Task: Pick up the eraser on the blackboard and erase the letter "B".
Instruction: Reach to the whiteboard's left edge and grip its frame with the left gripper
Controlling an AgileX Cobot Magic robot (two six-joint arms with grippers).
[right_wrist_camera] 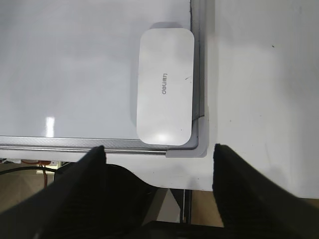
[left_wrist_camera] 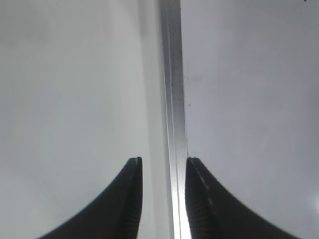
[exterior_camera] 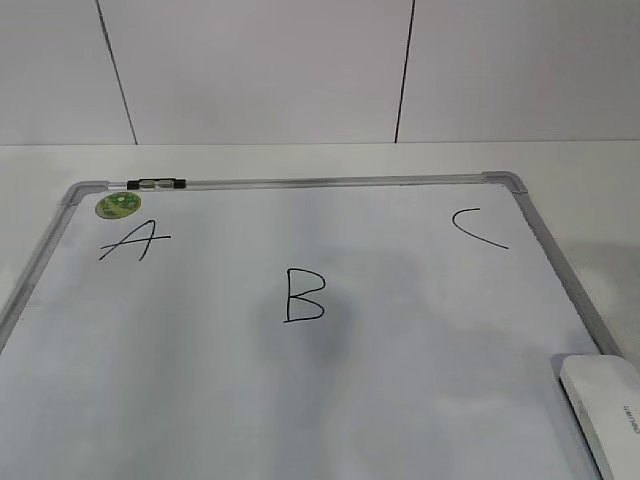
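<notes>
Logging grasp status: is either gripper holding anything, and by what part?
Nothing is held. Both the left gripper and right gripper are open; the eraser lies untouched.

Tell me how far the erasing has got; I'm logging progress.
Nothing is done yet: the letter "B" is intact on the blackboard. The eraser lies ungrasped in the board's corner, with the open right gripper above it. The left gripper hangs over the frame. Picking up and wiping remain.
</notes>
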